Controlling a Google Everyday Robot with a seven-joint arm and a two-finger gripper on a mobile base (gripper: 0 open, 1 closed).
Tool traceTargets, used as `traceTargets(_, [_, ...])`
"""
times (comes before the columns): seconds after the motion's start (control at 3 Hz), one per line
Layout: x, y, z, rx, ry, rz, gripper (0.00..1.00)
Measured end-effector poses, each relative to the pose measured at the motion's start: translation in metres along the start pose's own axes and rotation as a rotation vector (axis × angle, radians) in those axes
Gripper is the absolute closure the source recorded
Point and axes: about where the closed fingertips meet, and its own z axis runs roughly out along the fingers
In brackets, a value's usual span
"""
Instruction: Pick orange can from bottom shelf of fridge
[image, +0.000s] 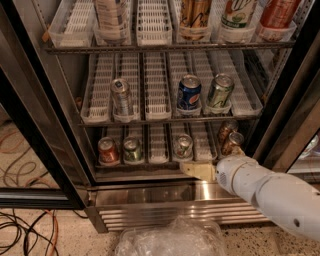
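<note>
The orange can (233, 142) stands at the right end of the bottom shelf (158, 146) of the fridge (165, 196), with a second copper-coloured can (226, 128) just behind it. My gripper (200, 170), cream-coloured on a white arm (270, 192), sits at the shelf's front edge, just below and left of the orange can. The arm comes in from the lower right. Whether the gripper touches the can does not show.
A red can (108, 150), a green can (132, 149) and a silvery can (183, 146) stand further left on the bottom shelf. The rack above holds a silver can (121, 96), a blue Pepsi can (189, 92) and a green can (220, 91). A plastic bag (170, 240) and cables (25, 230) lie on the floor.
</note>
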Motion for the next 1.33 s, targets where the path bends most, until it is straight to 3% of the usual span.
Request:
traceTargets(0.67, [0.019,-0.007,0.038,0.091,-0.131,0.075,0.0])
traceTargets(1.33, [0.042,-0.024,0.059,0.17,-0.175,0.131,0.0])
